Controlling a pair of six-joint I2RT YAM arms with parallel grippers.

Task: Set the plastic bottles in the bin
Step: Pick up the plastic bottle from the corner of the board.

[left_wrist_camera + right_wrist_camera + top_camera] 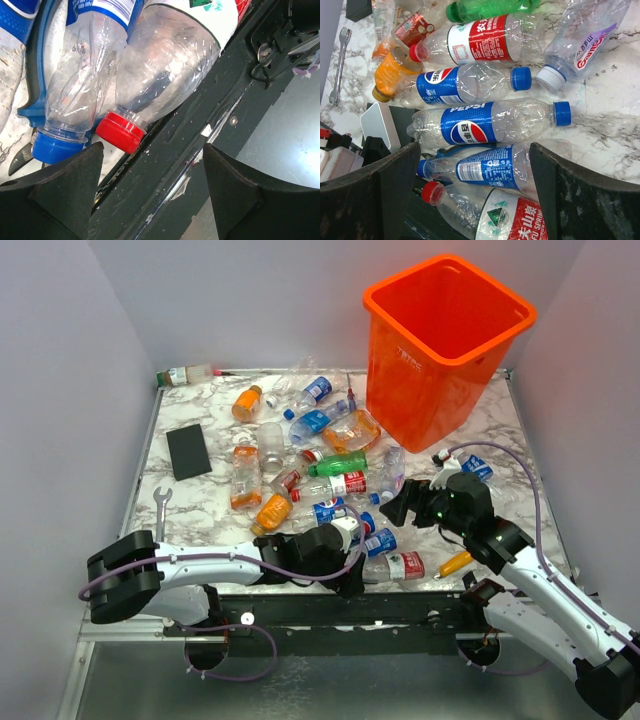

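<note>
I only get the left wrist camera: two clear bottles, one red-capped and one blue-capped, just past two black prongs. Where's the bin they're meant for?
Observer: The orange bin stands upright at the far right corner of the table, well beyond your red-capped bottle.
Visitor: Are those two the only bottles out there?
Observer: No. A green bottle, an orange bottle and many others lie across the middle of the table.
Visitor: And the other arm?
Observer: The right gripper hangs open over a Pepsi bottle, holding nothing.
</note>
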